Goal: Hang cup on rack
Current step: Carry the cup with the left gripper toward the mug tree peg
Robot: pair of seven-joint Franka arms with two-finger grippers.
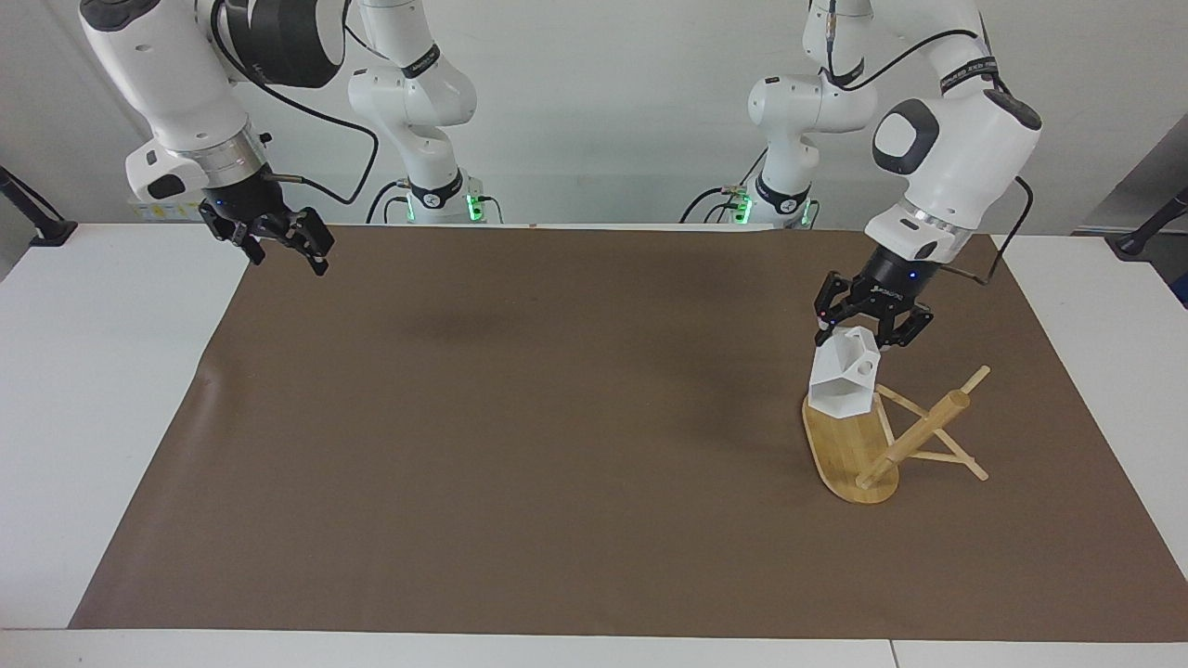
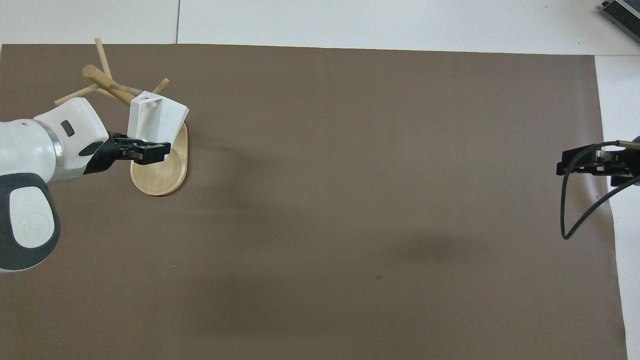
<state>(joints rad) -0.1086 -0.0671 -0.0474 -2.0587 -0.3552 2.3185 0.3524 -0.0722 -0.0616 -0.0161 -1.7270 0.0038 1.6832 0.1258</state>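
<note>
facing: left gripper (image 1: 872,327) clamps the white cup (image 1: 843,380), held over the rack (image 1: 882,443) base near the left arm's table end; right gripper (image 1: 276,241) waits over the mat (image 1: 520,445) corner, fingers parted | overhead: cup (image 2: 156,117) over rack (image 2: 159,170); right gripper (image 2: 595,164) at mat edge

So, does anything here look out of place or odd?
No, the rack looks upright: its oval base lies flat, and the post and pegs rise over the brown mat. The left hand holds the cup over the base.
</note>
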